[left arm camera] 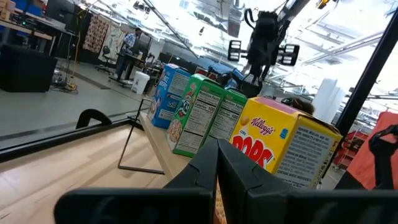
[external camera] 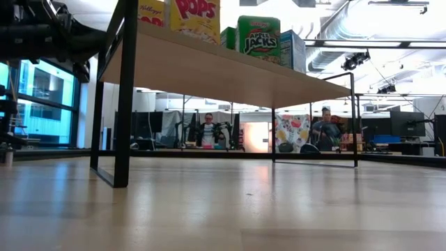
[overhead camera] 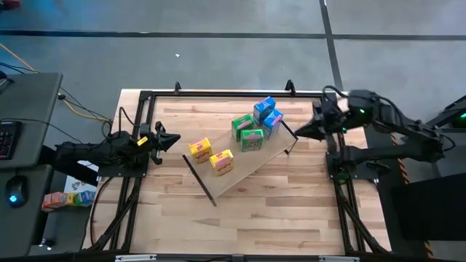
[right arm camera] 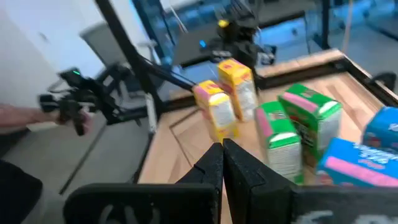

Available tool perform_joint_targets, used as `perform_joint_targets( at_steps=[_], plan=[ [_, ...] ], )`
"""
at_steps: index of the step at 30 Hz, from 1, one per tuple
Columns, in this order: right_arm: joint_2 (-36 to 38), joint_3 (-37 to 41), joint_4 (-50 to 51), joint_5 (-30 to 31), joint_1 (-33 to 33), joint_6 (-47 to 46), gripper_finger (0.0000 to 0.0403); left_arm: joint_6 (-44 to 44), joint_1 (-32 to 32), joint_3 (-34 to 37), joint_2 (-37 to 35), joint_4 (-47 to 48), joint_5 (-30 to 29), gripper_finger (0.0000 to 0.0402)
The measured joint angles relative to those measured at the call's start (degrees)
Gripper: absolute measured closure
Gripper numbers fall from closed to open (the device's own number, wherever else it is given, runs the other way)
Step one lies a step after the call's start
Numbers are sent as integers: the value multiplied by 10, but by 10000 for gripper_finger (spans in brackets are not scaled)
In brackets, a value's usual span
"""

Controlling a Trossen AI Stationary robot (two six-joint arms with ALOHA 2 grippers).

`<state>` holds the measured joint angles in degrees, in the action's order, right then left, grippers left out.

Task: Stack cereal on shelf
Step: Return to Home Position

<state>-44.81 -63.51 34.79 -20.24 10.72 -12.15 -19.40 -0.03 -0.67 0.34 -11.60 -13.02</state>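
Observation:
The pale shelf (overhead camera: 251, 164) stands slantwise in the middle of the table on its black end brackets (external camera: 122, 97). Six cereal boxes stand on it: two yellow (overhead camera: 211, 155), two green (overhead camera: 247, 132) and two blue (overhead camera: 268, 113). In the low view the yellow (external camera: 195, 17) and green (external camera: 259, 36) boxes show on the board's top. My left gripper (overhead camera: 177, 140) is shut and empty, just left of the yellow boxes (left arm camera: 283, 146). My right gripper (overhead camera: 297, 133) is shut and empty, just right of the shelf's blue end, facing the boxes (right arm camera: 292, 130).
A black frame (overhead camera: 218, 94) runs around the plank tabletop. Bare tabletop (overhead camera: 240, 218) lies on the near side of the shelf. A side desk with a mouse (overhead camera: 14, 196) and colourful items (overhead camera: 69, 196) stands left of the table. People (external camera: 208, 129) show in the room behind.

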Motion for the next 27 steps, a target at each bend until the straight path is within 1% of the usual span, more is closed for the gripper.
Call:
perform_joint_targets(
  at_steps=[2, 6, 8, 11, 14, 21, 24, 27],
  plan=[
    [44, 55, -50, 0, -13, -12, 403, 0, 0, 0, 0, 0, 0, 401],
    [147, 206, -167, 11, -49, -71, 403, 0, 0, 0, 0, 0, 0, 401],
    [197, 274, -220, 33, -68, -98, 403, 0, 0, 0, 0, 1, 0, 401],
    [268, 350, -268, 77, -95, -102, 403, 0, 0, 0, 0, 1, 0, 401],
    [331, 399, -275, 115, -113, -95, 403, 0, 0, 0, 0, 1, 0, 401],
    [448, 470, -273, 158, -120, -36, 403, 0, 0, 0, 0, 1, 0, 401],
    [445, 493, -271, 172, -120, -16, 403, 1, 0, 0, 0, 2, 0, 401],
    [440, 524, -300, 188, -120, -9, 403, 1, 0, 0, 0, 3, 0, 401]
  ],
)
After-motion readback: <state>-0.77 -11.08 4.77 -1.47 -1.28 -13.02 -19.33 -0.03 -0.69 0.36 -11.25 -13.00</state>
